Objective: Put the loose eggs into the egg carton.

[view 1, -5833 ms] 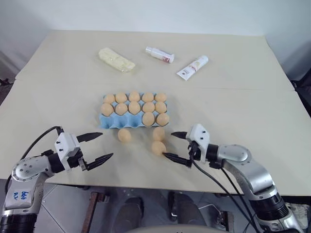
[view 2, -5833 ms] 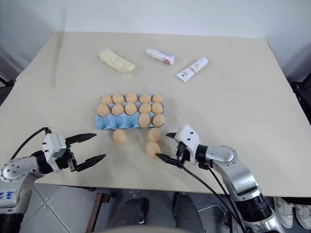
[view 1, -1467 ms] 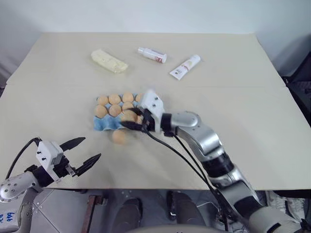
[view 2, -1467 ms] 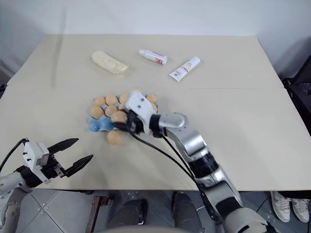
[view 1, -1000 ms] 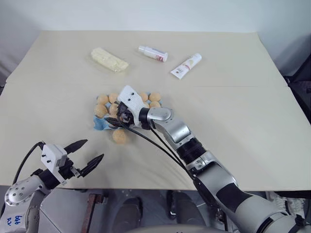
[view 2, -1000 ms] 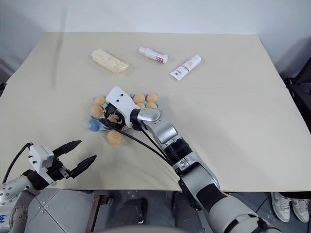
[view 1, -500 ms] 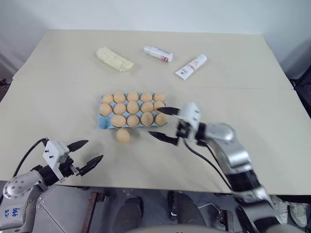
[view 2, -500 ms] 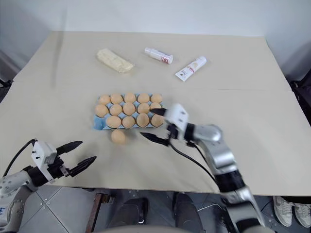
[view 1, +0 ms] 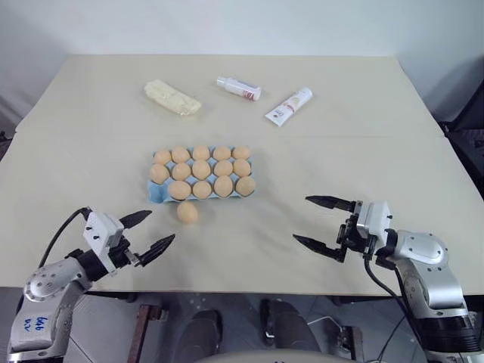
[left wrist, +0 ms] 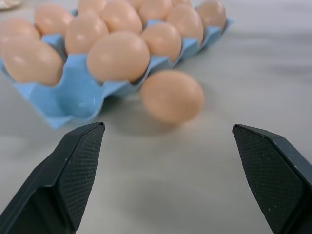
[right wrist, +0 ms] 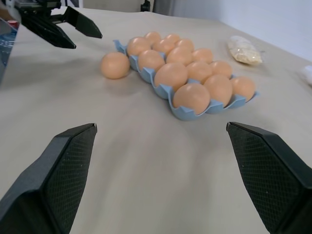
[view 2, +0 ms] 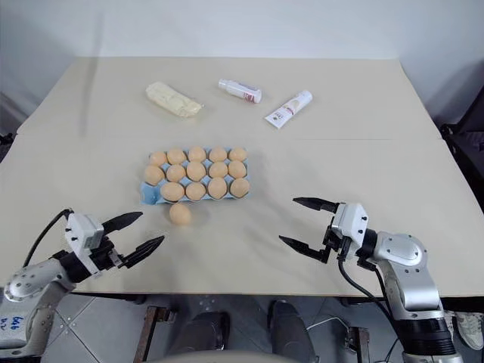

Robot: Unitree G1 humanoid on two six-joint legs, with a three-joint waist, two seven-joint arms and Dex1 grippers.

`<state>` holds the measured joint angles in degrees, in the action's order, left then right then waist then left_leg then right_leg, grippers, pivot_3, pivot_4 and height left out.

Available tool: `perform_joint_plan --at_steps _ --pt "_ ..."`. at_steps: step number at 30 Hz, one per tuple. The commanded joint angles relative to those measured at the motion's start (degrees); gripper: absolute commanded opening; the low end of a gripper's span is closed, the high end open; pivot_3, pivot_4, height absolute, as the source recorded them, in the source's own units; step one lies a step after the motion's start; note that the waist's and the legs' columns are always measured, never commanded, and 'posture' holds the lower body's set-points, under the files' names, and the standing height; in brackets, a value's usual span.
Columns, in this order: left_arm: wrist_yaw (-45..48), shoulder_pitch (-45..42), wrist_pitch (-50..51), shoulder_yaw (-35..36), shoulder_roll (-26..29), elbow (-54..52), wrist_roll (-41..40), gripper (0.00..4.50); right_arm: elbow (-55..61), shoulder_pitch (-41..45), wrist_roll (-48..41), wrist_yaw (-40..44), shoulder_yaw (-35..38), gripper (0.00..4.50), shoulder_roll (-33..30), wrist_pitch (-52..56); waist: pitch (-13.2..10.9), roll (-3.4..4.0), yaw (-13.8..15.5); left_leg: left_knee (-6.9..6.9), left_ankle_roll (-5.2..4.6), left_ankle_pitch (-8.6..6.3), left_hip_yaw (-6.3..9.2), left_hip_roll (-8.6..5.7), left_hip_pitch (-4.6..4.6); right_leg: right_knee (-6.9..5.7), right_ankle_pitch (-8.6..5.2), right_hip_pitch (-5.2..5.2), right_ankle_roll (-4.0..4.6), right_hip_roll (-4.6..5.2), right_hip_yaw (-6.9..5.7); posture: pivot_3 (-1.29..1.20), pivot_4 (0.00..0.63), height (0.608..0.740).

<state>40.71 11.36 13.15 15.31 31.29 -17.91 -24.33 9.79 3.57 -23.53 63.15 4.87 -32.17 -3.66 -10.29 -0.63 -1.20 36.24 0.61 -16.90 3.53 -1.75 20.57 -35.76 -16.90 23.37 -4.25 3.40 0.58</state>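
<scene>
The light blue egg carton (view 1: pixel 155 194) sits mid-table, its cups filled with tan eggs except the near-left corner cup, which is empty. One loose egg (view 1: pixel 187 212) lies on the table just in front of that corner, touching nothing. My left gripper (view 1: pixel 160 227) is open near the front edge, a little left of and nearer than the loose egg (left wrist: pixel 172 96), pointing toward it. Far to the right of the carton, my right gripper (view 1: pixel 301 218) stands open and empty, pointing left across the table toward the carton (right wrist: pixel 183 113).
At the back of the table lie a pale yellow wrapped block (view 1: pixel 173 97), a small white bottle (view 1: pixel 238 87) and a white tube (view 1: pixel 288 105). Bare tabletop stretches between the two grippers and right of the carton. The front edge runs just under both grippers.
My right gripper left an egg in the carton's front row and drew back, empty, to the right and toward the front edge. My left gripper only turned a little in place.
</scene>
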Motion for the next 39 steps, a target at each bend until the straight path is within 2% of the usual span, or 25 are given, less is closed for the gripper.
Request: perform_joint_plan --at_steps 1,5,9,19,20,21,24,27,30,34,39 --pt "-5.37 0.17 2.19 -3.01 -2.92 -3.74 1.84 4.5 3.65 0.72 -1.05 -1.32 -0.7 4.47 0.2 0.46 0.0 0.0 0.1 -0.01 0.01 -0.01 0.0 0.0 0.0 0.0 0.0 0.01 0.0 -0.01 0.0 0.0 0.15 0.74" --pt "-10.36 0.36 3.16 -6.42 -6.02 -4.68 5.46 4.5 5.88 0.55 -1.62 -2.05 -2.17 4.47 0.58 1.9 0.0 0.0 0.62 -0.01 0.02 -0.02 0.0 0.0 0.03 0.02 0.0 0.03 -0.01 -0.03 -0.01 0.0 0.15 0.74" --pt "-16.26 -3.41 0.92 -9.65 -11.13 -1.0 9.89 4.5 8.54 -0.31 -2.73 -2.85 -2.68 4.47 0.28 4.01 0.0 0.0 1.77 0.08 0.01 -0.01 0.0 -0.02 0.02 -0.01 0.01 0.0 -0.03 -0.03 -0.02 0.0 0.15 0.74" --pt "-18.84 -8.59 -1.97 -13.76 -15.81 4.58 13.37 4.5 10.67 -0.69 -3.13 -4.13 -2.72 4.47 0.27 6.47 0.0 0.0 2.59 0.21 -0.01 -0.02 0.06 -0.06 0.15 0.05 0.05 0.01 -0.09 -0.03 -0.07 0.0 0.15 0.74" --pt "-18.93 -8.76 -2.16 -13.86 -15.94 4.76 13.43 4.09 10.84 -0.73 -3.16 -4.35 -2.78 4.5 0.39 6.65 0.0 0.0 2.57 0.21 -0.01 -0.02 0.06 -0.06 0.15 0.04 0.05 0.01 -0.09 -0.04 -0.08 0.0 0.15 0.74" --pt "-18.94 -8.91 -2.78 -13.87 -16.04 4.96 13.5 3.93 10.99 -0.82 -3.18 -4.54 -2.92 4.5 0.51 6.77 0.0 0.0 2.55 0.21 -0.01 -0.02 0.06 -0.06 0.15 0.04 0.05 0.01 -0.09 -0.03 -0.08 0.0 0.15 0.74" --pt "-19.71 -9.5 -4.43 -12.73 -16.64 5.29 13.23 3.02 11.49 -1.52 -2.69 -5.26 -4.15 4.5 1.19 6.9 0.0 0.0 2.61 0.21 -0.01 -0.02 0.06 -0.06 0.15 0.05 0.05 0.01 -0.09 -0.03 -0.09 0.0 0.15 0.74" --pt "-16.39 -6.98 -5.86 -10.97 -14.45 3.78 11.35 2.22 11.74 -1.61 -2.52 -5.81 -5.09 4.5 1.48 7.13 0.0 0.0 2.53 0.21 -0.01 -0.02 0.06 -0.06 0.16 0.05 0.05 0.01 -0.09 -0.04 -0.09 0.0 0.15 0.74" --pt "-12.25 -5.42 -7.94 -7.33 -12.18 2.25 6.97 2.22 11.32 -1.31 -2.5 -5.95 -5.34 4.5 1.44 7.29 0.0 0.0 2.27 0.2 0.0 -0.02 0.05 -0.04 0.17 0.05 0.05 0.05 -0.09 -0.05 -0.07 0.0 0.15 0.74" --pt "-7.36 -7.32 -5.94 -3.38 -7.78 0.59 1.07 2.22 10.32 -0.68 -2.2 -6.29 -5.53 4.5 1.49 7.26 0.0 0.0 2.69 0.22 -0.01 -0.01 0.11 -0.03 0.18 0.03 0.04 0.04 -0.06 -0.03 -0.12 0.0 0.15 0.74" --pt "-8.74 -14.21 -6.63 -0.93 -6.11 7.08 1.86 2.22 9.91 0.14 -1.7 -7.44 -6.17 4.5 2.07 7.16 0.0 0.0 2.71 0.26 -0.05 0.01 0.14 -0.08 0.24 0.11 0.07 0.01 -0.09 0.03 -0.13 0.0 0.15 0.74"
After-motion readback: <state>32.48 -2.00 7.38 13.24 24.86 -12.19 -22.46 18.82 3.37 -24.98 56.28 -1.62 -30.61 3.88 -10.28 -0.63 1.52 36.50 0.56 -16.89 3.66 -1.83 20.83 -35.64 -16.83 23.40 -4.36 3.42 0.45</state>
